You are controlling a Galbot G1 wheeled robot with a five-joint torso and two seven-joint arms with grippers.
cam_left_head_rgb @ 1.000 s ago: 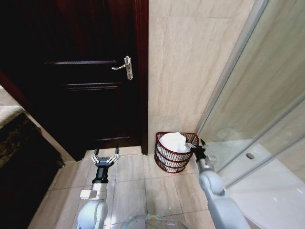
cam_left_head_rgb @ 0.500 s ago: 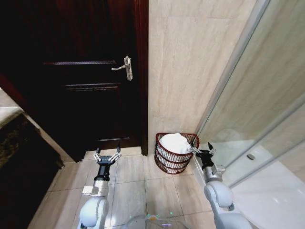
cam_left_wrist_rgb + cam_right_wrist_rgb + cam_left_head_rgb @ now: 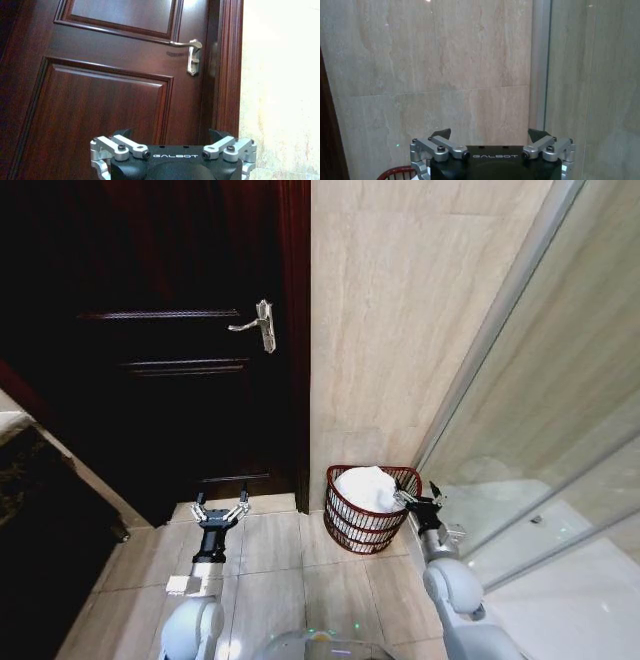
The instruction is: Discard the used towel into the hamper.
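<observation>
The hamper, a round reddish-brown wire basket, stands on the tiled floor against the wall, right of the door. The white towel lies bunched inside it and rises just above the rim. My right gripper hovers open just off the hamper's right rim, holding nothing. In the right wrist view the right gripper faces the tiled wall, and a curve of the hamper rim peeks past one side of it. My left gripper waits open and empty over the floor near the door; the left wrist view has the left gripper facing the door.
A dark wooden door with a metal handle stands closed on the left. A glass shower screen runs along the right, close to my right arm. A dark counter lies at the far left. Beige floor tiles lie between both arms.
My right arm has drawn back from over the hamper's rim to its right side. The towel stays in the hamper. The whole head view has shifted a little.
</observation>
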